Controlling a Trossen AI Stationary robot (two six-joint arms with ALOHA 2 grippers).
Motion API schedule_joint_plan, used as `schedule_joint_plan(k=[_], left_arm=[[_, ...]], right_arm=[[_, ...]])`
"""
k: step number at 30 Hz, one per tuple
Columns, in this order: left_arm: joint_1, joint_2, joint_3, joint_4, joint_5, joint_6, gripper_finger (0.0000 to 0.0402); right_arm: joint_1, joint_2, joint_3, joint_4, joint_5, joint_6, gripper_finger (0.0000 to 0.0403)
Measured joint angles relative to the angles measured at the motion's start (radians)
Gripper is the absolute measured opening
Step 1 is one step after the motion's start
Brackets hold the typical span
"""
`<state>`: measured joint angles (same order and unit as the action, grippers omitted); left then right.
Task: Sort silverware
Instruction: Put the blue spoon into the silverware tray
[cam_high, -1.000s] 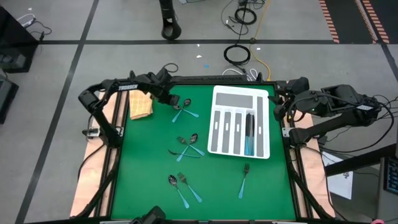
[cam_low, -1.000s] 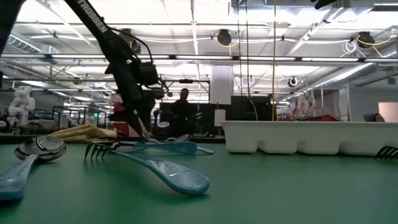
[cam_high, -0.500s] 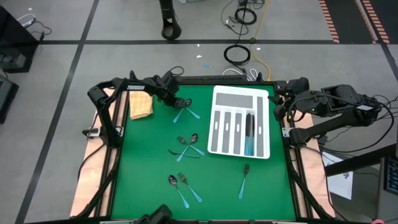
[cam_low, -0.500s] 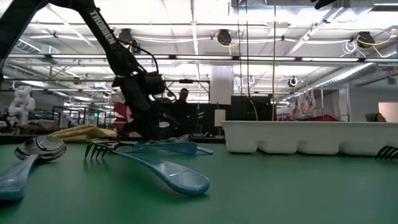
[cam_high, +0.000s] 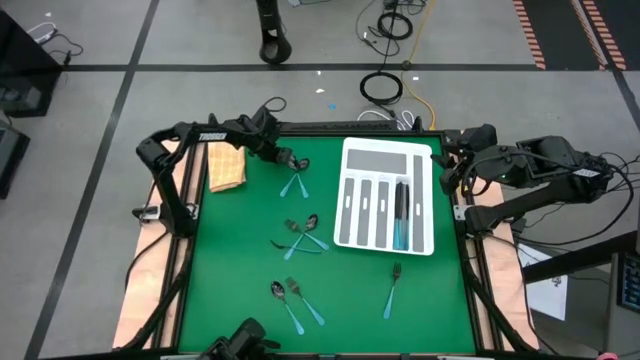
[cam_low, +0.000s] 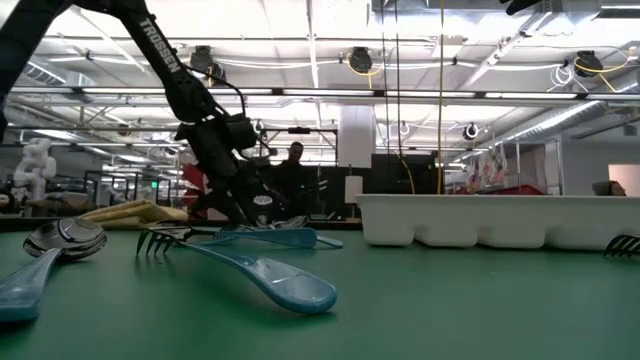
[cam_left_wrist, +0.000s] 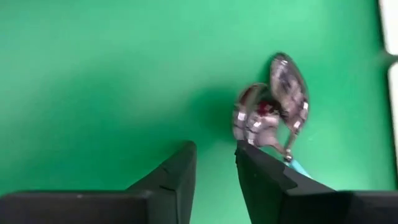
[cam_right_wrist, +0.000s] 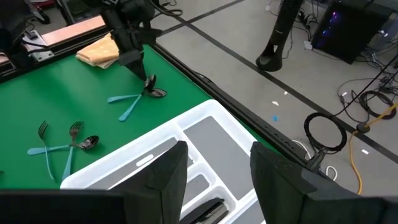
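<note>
Two teal-handled pieces of silverware (cam_high: 294, 180) lie in a V on the green mat, their dark heads (cam_left_wrist: 273, 106) together at the far end. My left gripper (cam_left_wrist: 214, 152) points steeply down just left of those heads (cam_high: 287, 159), open by a narrow gap with only mat between its fingers. More silverware lies mid-table (cam_high: 300, 236), near the front (cam_high: 295, 300) and as a single fork (cam_high: 392, 285). Some pieces lie in the white tray (cam_high: 352, 170). My right gripper (cam_right_wrist: 217, 155) hangs open, high over the tray's far right corner. My left gripper comes from above, slanting from the table's left. The tip of one finger (cam_left_wrist: 244, 149) stands right at the edge of the nearer head (cam_left_wrist: 250, 124). I cannot tell whether it touches. Nothing sits between the fingers.
A folded yellow cloth (cam_high: 226, 168) lies at the far left corner, close behind my left arm. The tray stands at the right, with open green mat (cam_high: 230, 260) along the left and front. A person stands in the room beyond the table (cam_low: 294, 170).
My left gripper has sunk a little and shifted toward the table's right, up to the heads of the two pieces. Those pieces have shifted on the mat: their handles now lie closer together than a second ago.
</note>
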<state>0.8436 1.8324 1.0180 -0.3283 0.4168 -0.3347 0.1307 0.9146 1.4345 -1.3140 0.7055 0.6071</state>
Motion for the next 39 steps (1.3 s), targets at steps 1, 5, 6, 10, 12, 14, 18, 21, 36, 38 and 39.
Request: schedule_joint_plan(k=[1,5,6,10,12,14,18,21,36,38,39], left_arm=[[0.004,0.000,0.000,0.001,0.000,0.000,0.0128],[0.007,0.000,0.000,0.027,0.007,0.001,0.0149],[0.007,0.000,0.000,0.048,0.012,0.001,0.0154],[0.007,-0.001,0.000,0.134,0.044,-0.004,0.0164],[0.007,-0.002,0.000,0.151,0.046,-0.024,0.0165],[0.007,-0.002,0.000,0.150,0.047,-0.025,0.0165],[0.005,-0.001,0.000,0.147,0.047,-0.025,0.0165],[0.005,0.010,0.001,0.147,0.047,-0.024,0.0165],[-0.004,0.075,0.004,0.199,0.133,0.000,0.0056],[-0.005,0.075,0.004,0.195,0.140,-0.001,0.0019],[-0.006,0.075,0.004,0.192,0.143,-0.007,0.0013]], right_arm=[[0.000,0.000,0.000,0.000,0.000,0.000,0.0160],[0.000,0.000,0.000,0.000,0.000,0.001,0.0160],[0.000,0.000,0.000,0.000,0.000,0.001,0.0160],[0.000,0.000,0.000,0.000,0.000,0.007,0.0160],[0.000,0.000,0.000,0.000,0.000,0.016,0.0160],[0.000,0.000,0.000,0.000,0.000,0.023,0.0160],[0.000,0.000,0.000,0.000,0.000,0.028,0.0160],[0.000,0.000,0.000,0.000,0.001,0.028,0.0160],[0.000,0.000,0.000,0.000,0.030,0.029,0.0160],[0.000,0.000,0.000,0.000,0.030,0.027,0.0160],[0.000,0.000,0.000,0.000,0.030,0.023,0.0160]])
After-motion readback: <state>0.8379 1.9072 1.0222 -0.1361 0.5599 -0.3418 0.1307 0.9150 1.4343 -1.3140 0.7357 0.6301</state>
